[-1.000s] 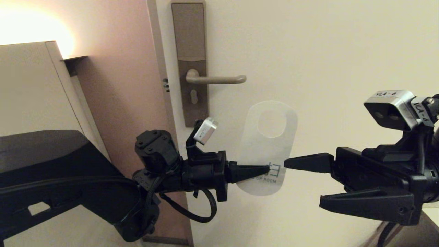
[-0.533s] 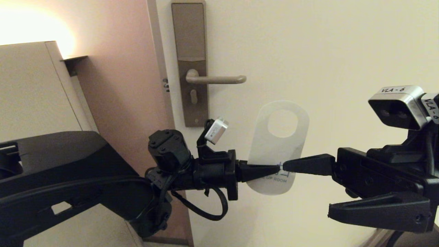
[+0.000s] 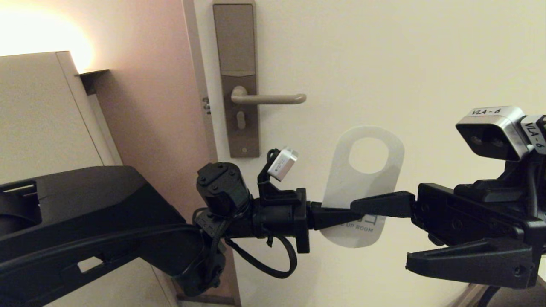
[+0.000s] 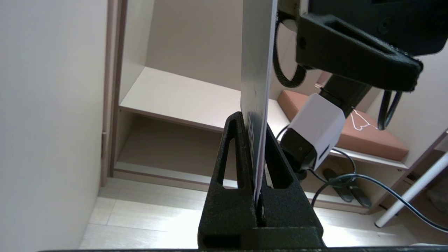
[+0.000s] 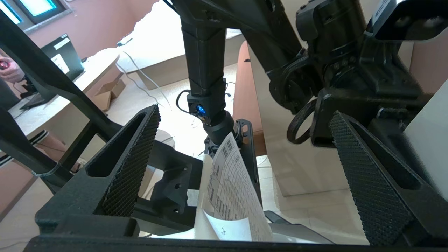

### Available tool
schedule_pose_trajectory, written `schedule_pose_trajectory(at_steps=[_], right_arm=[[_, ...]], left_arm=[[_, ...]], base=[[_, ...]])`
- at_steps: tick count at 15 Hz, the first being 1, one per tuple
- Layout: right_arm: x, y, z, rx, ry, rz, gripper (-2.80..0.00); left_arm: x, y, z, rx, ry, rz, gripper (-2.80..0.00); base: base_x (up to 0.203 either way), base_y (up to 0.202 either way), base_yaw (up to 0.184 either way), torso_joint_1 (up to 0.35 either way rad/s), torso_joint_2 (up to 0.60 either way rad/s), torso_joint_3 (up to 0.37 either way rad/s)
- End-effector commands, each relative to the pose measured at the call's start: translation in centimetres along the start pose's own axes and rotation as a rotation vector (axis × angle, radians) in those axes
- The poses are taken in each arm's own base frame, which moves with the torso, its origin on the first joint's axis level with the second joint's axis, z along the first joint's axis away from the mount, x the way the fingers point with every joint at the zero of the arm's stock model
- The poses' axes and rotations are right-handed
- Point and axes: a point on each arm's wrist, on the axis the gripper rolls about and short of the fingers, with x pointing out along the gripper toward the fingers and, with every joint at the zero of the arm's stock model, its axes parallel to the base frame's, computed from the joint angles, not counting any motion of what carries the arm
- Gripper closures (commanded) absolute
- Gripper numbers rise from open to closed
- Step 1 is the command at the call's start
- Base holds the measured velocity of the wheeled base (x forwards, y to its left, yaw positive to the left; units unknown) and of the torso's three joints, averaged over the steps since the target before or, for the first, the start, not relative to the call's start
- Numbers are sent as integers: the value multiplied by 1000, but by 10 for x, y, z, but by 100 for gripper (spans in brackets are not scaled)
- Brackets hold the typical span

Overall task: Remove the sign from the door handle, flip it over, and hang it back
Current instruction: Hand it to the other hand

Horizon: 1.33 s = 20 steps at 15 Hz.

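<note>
While my left end effector (image 3: 341, 212) pinches the sign (image 3: 362, 179) mid-frame, the right end effector (image 3: 379, 232) gapes; only the left wrist view shows the sign edge-on.

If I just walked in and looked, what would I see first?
You'd spot the white sign held up in front of the door, pinched near its bottom by the left gripper, with the open right gripper right beside it. Up and to the left, the door handle sticks out bare, nothing hanging on it.
</note>
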Motion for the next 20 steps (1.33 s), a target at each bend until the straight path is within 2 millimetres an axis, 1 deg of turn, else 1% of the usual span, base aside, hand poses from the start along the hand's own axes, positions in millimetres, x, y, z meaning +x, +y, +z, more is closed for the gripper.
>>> schedule_pose_trajectory(at_steps=[1, 6, 20], right_arm=[[1, -1, 1, -2, 1, 7, -280], [1, -1, 2, -2, 1, 7, -280], [2, -3, -1, 7, 5, 5, -280]], left_arm=[[2, -3, 3, 35, -21, -26, 0], [13, -4, 2, 40, -31, -40, 0], [17, -3, 11, 66, -78, -11, 0]], base=[[0, 0, 0, 0, 0, 0], [0, 0, 0, 0, 0, 0], [0, 0, 0, 0, 0, 0]])
